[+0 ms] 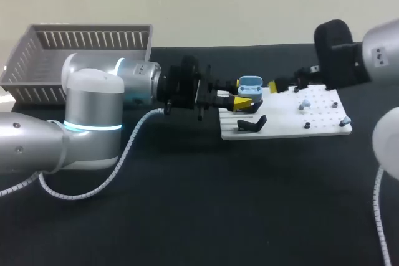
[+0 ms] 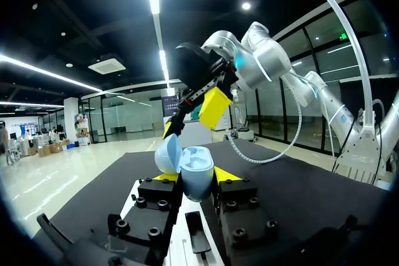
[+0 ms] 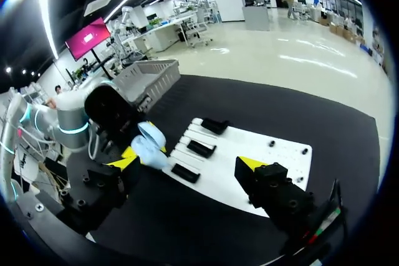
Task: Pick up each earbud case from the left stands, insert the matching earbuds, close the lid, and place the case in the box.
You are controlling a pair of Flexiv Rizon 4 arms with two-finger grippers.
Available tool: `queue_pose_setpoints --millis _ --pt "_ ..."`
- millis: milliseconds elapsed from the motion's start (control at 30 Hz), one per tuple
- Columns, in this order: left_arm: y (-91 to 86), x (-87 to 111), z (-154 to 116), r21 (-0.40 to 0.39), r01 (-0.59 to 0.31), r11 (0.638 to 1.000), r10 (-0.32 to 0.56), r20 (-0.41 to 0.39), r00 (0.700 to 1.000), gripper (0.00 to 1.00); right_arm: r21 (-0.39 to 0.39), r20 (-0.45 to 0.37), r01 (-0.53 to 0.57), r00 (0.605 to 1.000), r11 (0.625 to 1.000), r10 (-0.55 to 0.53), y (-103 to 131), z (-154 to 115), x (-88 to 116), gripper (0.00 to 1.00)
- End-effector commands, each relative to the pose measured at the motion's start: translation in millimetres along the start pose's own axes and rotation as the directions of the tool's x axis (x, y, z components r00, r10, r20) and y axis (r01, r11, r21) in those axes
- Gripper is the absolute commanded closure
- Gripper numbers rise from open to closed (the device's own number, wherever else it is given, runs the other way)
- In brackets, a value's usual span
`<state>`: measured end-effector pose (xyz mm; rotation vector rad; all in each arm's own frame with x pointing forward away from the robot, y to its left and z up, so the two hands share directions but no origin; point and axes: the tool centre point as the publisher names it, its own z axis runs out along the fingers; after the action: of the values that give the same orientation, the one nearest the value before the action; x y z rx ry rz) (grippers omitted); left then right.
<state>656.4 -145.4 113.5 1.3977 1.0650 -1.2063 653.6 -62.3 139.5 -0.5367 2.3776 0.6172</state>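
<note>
Pale-blue earbud case (image 2: 196, 175), lid open

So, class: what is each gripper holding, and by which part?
Left gripper clamps the open light-blue earbud case by its lower body's sides; right gripper holds nothing.

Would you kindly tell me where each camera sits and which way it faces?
Head view: above and behind the robot, looking down on the table; the left arm and right arm both show.
Left wrist view: on the left wrist, looking along the left gripper, whose fingers hold the open blue case, toward the right gripper.
Right wrist view: on the right wrist, looking over the white board at the left arm; its own open fingers show.
Shared: both wrist views face each other and see the case.
</note>
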Motion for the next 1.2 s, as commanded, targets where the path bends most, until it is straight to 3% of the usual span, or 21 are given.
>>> queue_pose_setpoints --millis 33,100,200,433,600,867,1200 --pt "-1.8 0.1 0.5 -0.007 -0.003 1.0 0.003 0.0 1.0 1.0 0.355 -0.062 0.013 0.998 0.935 0.01 -10.9 -38.4 7.5 0.0" --pt "-1.8 0.1 0.5 -0.007 -0.003 1.0 0.003 0.0 1.0 1.0 0.389 -0.087 0.014 0.996 0.921 0.021 -21.8 -43.8 13.4 0.0" --pt "-1.8 0.1 0.5 -0.007 -0.003 1.0 0.003 0.0 1.0 1.0 0.52 -0.12 0.033 0.992 0.854 0.035 -40.5 -49.9 22.7 0.0" --pt "-1.8 0.1 0.5 -0.007 -0.003 1.0 0.003 0.0 1.0 1.0 0.591 -0.184 0.012 0.975 0.806 0.121 -77.3 -56.0 50.2 0.0" --pt "-1.8 0.1 0.5 -0.007 -0.003 1.0 0.003 0.0 1.0 1.0 0.587 -0.244 0.025 0.959 0.809 0.148 -91.3 -54.2 66.5 0.0" --pt "-1.8 0.1 0.5 -0.007 -0.003 1.0 0.003 0.0 1.0 1.0 0.568 -0.368 0.14 0.925 0.811 0.098 -101.1 -46.5 83.3 0.0" --pt "-1.8 0.1 0.5 -0.007 -0.003 1.0 0.003 0.0 1.0 1.0 0.52 -0.465 0.197 0.882 0.831 0.081 -116.9 -32.3 91.3 0.0"
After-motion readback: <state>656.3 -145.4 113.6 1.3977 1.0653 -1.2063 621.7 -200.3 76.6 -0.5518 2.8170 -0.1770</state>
